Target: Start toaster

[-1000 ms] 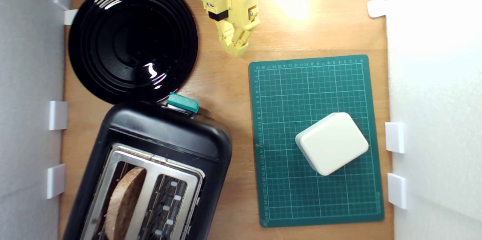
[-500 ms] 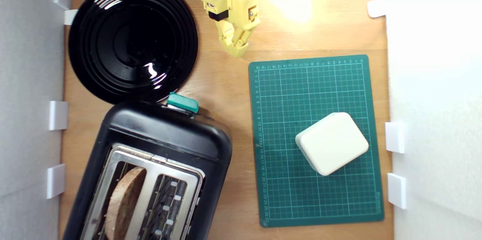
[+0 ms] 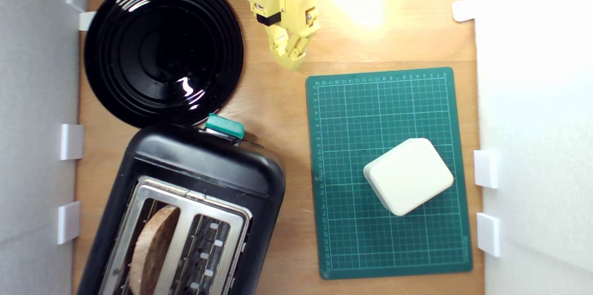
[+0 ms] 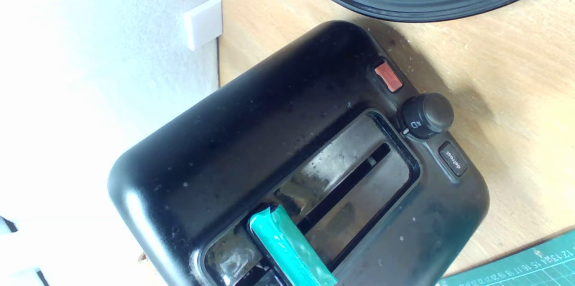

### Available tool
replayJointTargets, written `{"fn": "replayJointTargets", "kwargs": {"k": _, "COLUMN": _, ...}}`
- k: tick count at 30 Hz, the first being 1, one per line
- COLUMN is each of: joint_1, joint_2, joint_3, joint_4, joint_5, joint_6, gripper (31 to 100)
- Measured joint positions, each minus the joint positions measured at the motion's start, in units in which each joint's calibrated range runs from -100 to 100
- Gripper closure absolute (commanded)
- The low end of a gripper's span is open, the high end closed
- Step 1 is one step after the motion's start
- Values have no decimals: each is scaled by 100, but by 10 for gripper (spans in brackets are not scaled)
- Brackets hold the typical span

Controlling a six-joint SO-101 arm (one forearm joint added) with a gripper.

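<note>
Fingers of my yellow plastic gripper (image 3: 291, 61) looked pressed together, holding nothing, well apart from the big shiny black toaster (image 3: 204, 170) and its teal-green lever knob (image 3: 225, 126).

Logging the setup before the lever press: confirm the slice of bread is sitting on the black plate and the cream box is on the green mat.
Not quite: the exterior view shows the bread standing in a slot of the toaster, not on the black plate. The cream box is on the green mat.

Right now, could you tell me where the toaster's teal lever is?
In the exterior view, the teal lever sits on the toaster's end nearest the black plate, left of the green mat.
</note>
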Motion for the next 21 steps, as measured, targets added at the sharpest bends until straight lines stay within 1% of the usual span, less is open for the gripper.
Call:
{"fn": "replayJointTargets", "kwargs": {"k": 11, "joint_1": 0, "joint_2": 0, "joint_3": -46, "joint_4": 0, "joint_5": 0, "joint_6": 43, "gripper": 989}}
{"fn": "replayJointTargets", "kwargs": {"k": 16, "joint_1": 0, "joint_2": 42, "joint_3": -426, "joint_4": 10, "joint_5": 102, "joint_6": 388, "gripper": 989}}
{"fn": "replayJointTargets", "kwargs": {"k": 21, "joint_1": 63, "joint_2": 834, "joint_3": -1103, "joint_4": 19, "joint_5": 111, "joint_6": 738, "gripper": 989}}
